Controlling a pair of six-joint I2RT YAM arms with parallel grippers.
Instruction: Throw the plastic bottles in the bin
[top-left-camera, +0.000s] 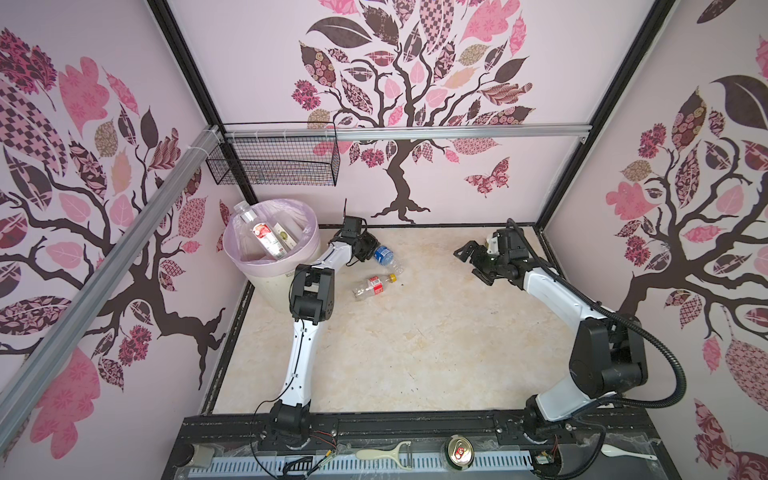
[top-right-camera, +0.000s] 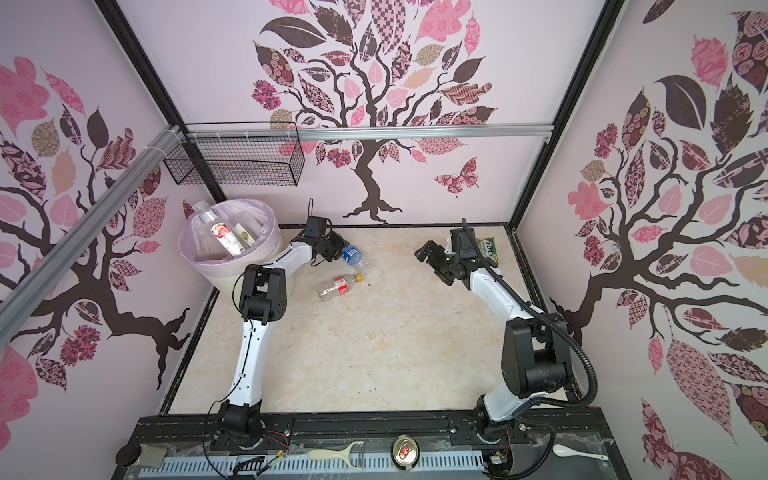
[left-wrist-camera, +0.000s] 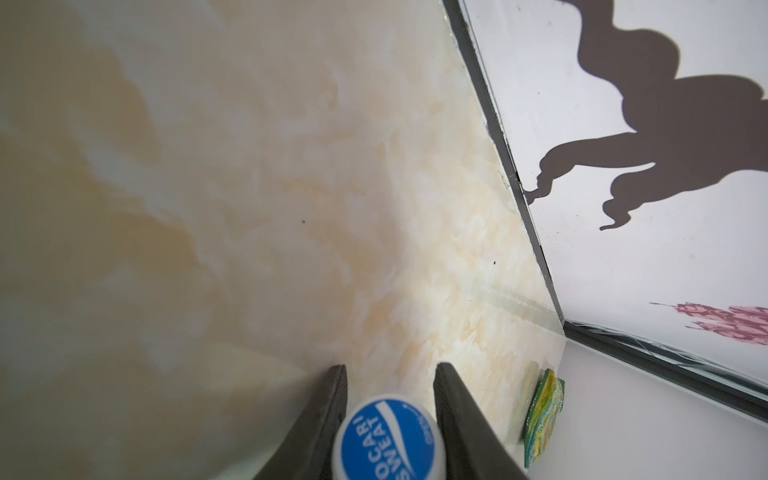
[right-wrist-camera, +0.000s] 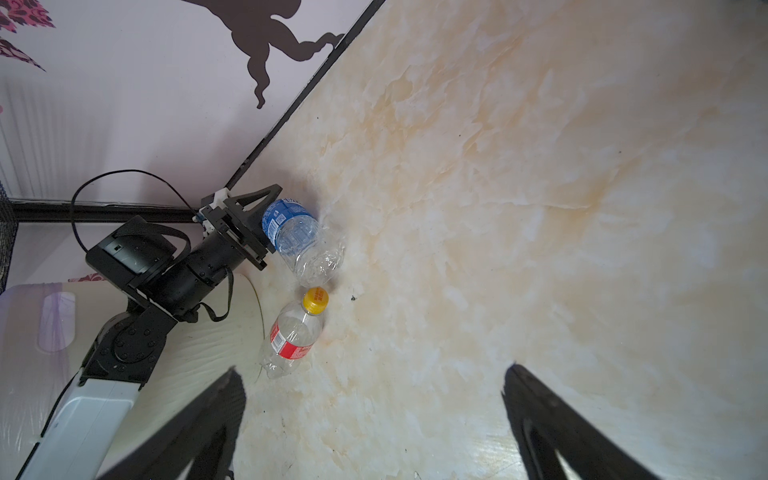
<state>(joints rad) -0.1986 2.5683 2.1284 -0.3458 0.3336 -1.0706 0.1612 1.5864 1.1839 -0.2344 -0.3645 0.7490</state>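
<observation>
My left gripper (top-left-camera: 370, 249) (top-right-camera: 338, 249) (left-wrist-camera: 390, 370) is shut on a clear plastic bottle with a blue label (top-left-camera: 384, 255) (top-right-camera: 355, 255) (right-wrist-camera: 297, 237), near the back wall. Its blue and white cap (left-wrist-camera: 388, 440) sits between the fingers. A second clear bottle with a red label and yellow cap (top-left-camera: 374, 286) (top-right-camera: 340, 286) (right-wrist-camera: 293, 336) lies free on the table just in front. The cream bin (top-left-camera: 270, 286) (top-right-camera: 220, 278) with a pink liner stands at the back left and holds bottles (top-left-camera: 266, 235). My right gripper (top-left-camera: 471, 264) (top-right-camera: 430, 266) (right-wrist-camera: 372, 372) hangs open and empty to the right.
A green-yellow snack packet (top-right-camera: 488, 249) (left-wrist-camera: 542, 415) lies by the right wall behind the right arm. A black wire basket (top-left-camera: 274, 162) hangs on the back wall above the bin. A drink can (top-left-camera: 459, 451), a peeler (top-left-camera: 384, 453) and a white spoon (top-left-camera: 627, 452) lie on the front rail.
</observation>
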